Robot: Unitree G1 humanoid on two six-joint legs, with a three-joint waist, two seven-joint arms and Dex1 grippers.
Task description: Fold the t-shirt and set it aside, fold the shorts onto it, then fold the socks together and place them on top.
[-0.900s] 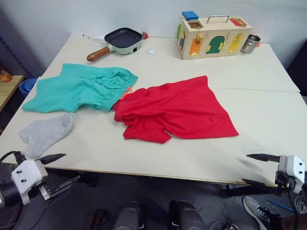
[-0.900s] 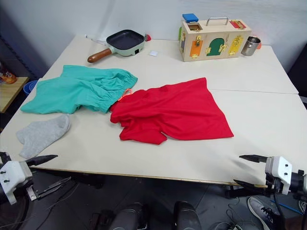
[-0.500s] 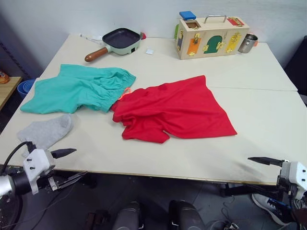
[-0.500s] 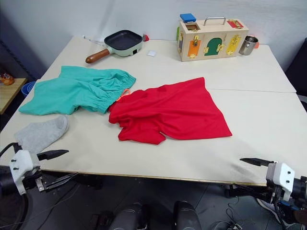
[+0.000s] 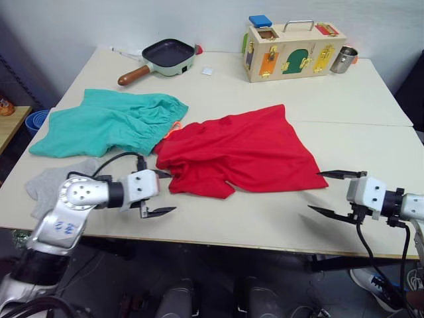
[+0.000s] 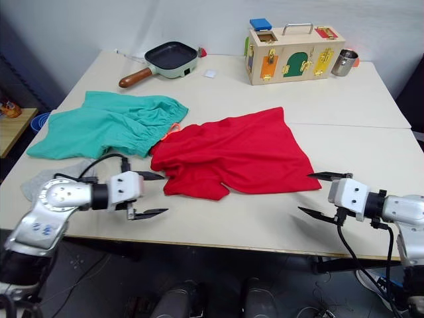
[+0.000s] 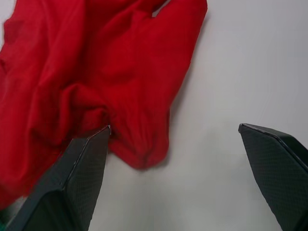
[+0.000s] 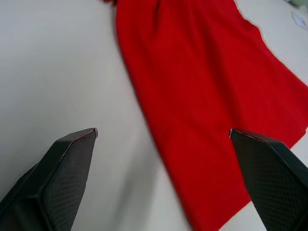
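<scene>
- Left eye view: the t-shirt lies crumpled in the middle of the surface, its long axis running from the bunched end on the robot's left to the flatter hem on the right
- The left gripper sits just beside the bunched left end, its fingers spread wide with nothing between them; in the left wrist view the nearest red fold lies between the two fingers, a little ahead of their tips
- The right gripper hovers just off the near right corner of the hem, equally wide open and empty; the right wrist view has the red edge running ahead between its fingers
- Each arm is thus nearest its own end of the shirt, so my judgement is that a two-handed pinch at both ends comes next, the first fold not yet begun
- The shorts lie flat to the left, their waistband touching the shirt's left end
- The socks rest near the front left edge, partly behind the left arm, well apart from the shirt
</scene>
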